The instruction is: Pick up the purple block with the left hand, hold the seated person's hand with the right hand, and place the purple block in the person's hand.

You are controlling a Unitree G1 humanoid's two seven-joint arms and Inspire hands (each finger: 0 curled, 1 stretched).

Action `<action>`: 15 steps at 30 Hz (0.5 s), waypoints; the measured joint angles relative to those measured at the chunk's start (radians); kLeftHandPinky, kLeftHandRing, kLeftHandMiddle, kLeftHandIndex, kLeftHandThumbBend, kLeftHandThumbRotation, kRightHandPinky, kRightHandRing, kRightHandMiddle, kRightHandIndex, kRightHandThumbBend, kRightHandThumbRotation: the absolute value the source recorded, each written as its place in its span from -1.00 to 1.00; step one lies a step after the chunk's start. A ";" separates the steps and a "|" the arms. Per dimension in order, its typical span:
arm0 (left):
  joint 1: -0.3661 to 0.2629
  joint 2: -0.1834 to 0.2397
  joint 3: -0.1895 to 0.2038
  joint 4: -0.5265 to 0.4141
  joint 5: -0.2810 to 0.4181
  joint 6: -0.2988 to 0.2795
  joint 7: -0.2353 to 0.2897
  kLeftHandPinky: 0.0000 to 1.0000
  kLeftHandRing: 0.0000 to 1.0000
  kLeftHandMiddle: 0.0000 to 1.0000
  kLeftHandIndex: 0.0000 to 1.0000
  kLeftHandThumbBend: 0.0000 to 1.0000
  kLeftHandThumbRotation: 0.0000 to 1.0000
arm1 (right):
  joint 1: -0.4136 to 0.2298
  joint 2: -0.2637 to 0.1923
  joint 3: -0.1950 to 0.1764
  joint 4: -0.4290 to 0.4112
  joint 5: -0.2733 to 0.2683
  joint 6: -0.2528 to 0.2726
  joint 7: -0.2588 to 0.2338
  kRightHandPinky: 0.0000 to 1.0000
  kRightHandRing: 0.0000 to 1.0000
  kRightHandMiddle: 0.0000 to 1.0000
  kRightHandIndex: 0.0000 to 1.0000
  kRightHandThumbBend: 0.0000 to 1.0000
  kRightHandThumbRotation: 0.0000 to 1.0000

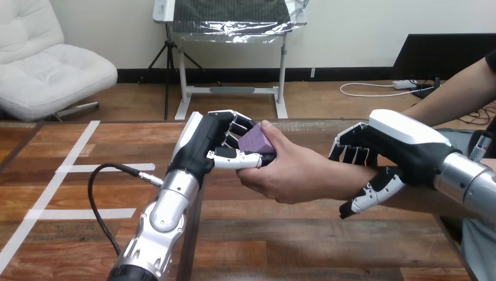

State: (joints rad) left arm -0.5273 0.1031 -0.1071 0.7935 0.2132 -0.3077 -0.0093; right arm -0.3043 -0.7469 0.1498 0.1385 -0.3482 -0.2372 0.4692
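Note:
The purple block (pixel 256 141) sits between my left hand (pixel 215 140) and the person's hand (pixel 292 170), above the middle of the table. My left hand's fingers and thumb are curled round the block. The person's fingers and thumb close on the block from the right, so both hands are on it. My right hand (pixel 386 153) wraps the person's wrist (pixel 351 182), fingers over the top and thumb underneath. The block's lower part is hidden by my thumb and the person's fingers.
The wooden table (pixel 292 240) carries white tape lines (pixel 64 170) at the left. A black cable (pixel 99 181) loops beside my left forearm. The person's forearm (pixel 450 93) comes in from the upper right.

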 measured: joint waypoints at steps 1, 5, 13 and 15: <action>0.000 0.000 -0.001 0.000 0.000 0.000 0.000 -0.33 -0.19 -0.09 -0.04 0.25 -1.00 | 0.001 0.000 -0.001 -0.001 0.000 0.000 0.000 -0.19 -0.08 0.00 0.07 0.77 -0.86; 0.000 -0.001 -0.005 0.000 0.003 0.000 0.000 -0.32 -0.17 -0.08 -0.04 0.25 -1.00 | 0.005 0.000 -0.003 -0.001 0.002 0.000 0.000 -0.19 -0.08 0.00 0.07 0.77 -0.85; 0.000 -0.006 -0.012 -0.001 0.003 0.000 -0.001 -0.31 -0.17 -0.09 -0.04 0.25 -1.00 | 0.009 0.001 -0.006 -0.001 0.002 0.000 0.000 -0.18 -0.08 0.00 0.07 0.76 -0.84; 0.000 -0.006 -0.014 -0.001 0.003 0.000 -0.001 -0.32 -0.17 -0.09 -0.05 0.24 -1.00 | 0.009 0.001 -0.006 -0.001 0.002 0.000 0.000 -0.19 -0.08 0.00 0.07 0.75 -0.84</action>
State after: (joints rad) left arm -0.5273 0.0967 -0.1207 0.7921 0.2158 -0.3081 -0.0106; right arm -0.2950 -0.7456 0.1438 0.1374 -0.3458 -0.2372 0.4692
